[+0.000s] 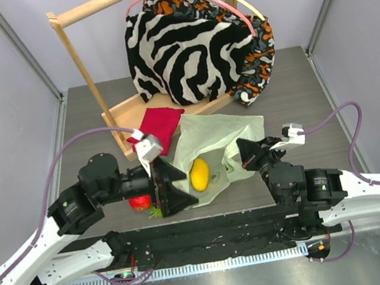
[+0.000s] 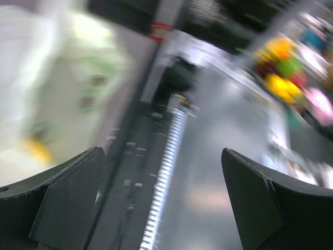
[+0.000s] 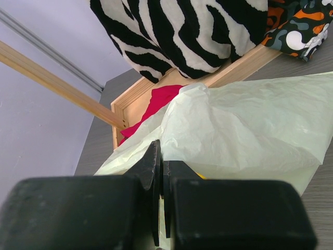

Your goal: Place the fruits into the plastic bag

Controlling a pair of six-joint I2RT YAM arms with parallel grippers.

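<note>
The pale-green plastic bag point(image 1: 222, 137) lies crumpled in the middle of the table. A yellow mango point(image 1: 199, 173) rests at its near-left mouth. My left gripper point(image 1: 175, 187) hangs open just left of the mango with nothing between its fingers point(image 2: 67, 203). A red apple point(image 1: 140, 202) and a bit of green fruit point(image 1: 155, 211) sit on the table under the left wrist, partly hidden. My right gripper point(image 1: 243, 152) is shut on the bag's near-right edge. In the right wrist view the bag point(image 3: 244, 120) film is pinched in the right gripper point(image 3: 161, 156). The left wrist view is blurred.
A wooden rack point(image 1: 85, 72) stands at the back, draped with zebra-striped fabric point(image 1: 182, 49) and a patterned garment point(image 1: 260, 59). A red cloth point(image 1: 158, 126) lies on its base, touching the bag's far-left edge. The table's near edge point(image 2: 166, 156) runs under the left gripper.
</note>
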